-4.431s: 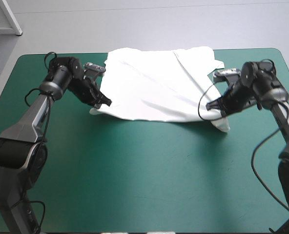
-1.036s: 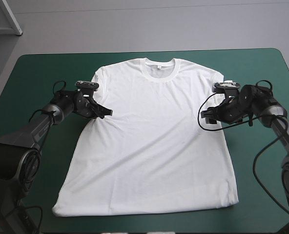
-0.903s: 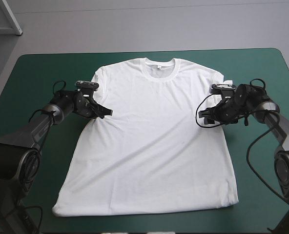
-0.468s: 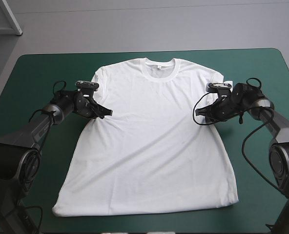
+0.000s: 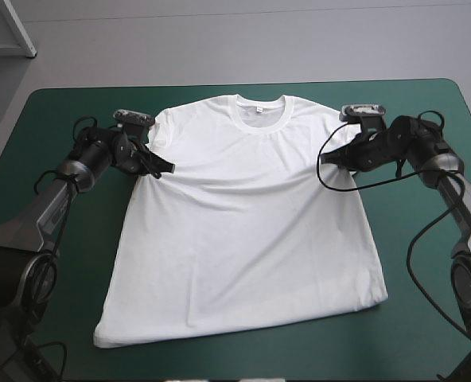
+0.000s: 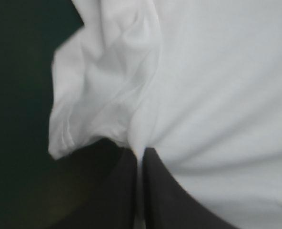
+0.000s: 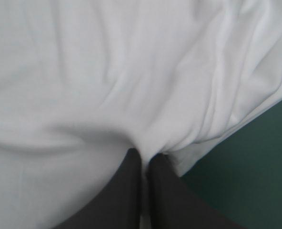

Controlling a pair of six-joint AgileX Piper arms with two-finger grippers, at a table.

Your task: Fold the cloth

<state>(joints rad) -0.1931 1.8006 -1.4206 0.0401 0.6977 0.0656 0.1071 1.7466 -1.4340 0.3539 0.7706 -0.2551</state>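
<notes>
The T-shirt [image 5: 247, 223] lies spread flat on the teal-green cover [image 5: 52, 127], collar toward the far edge; the left gripper [image 5: 163, 168] and the right gripper [image 5: 332, 157] each pinch a small tuck of fabric beside a sleeve. Such thin bites could slip under tension; uneven pulling would likely skew the hem and bunch the sleeves.

T-shirt [image 6: 217, 86] cut off by edges in both wrist views.
</notes>
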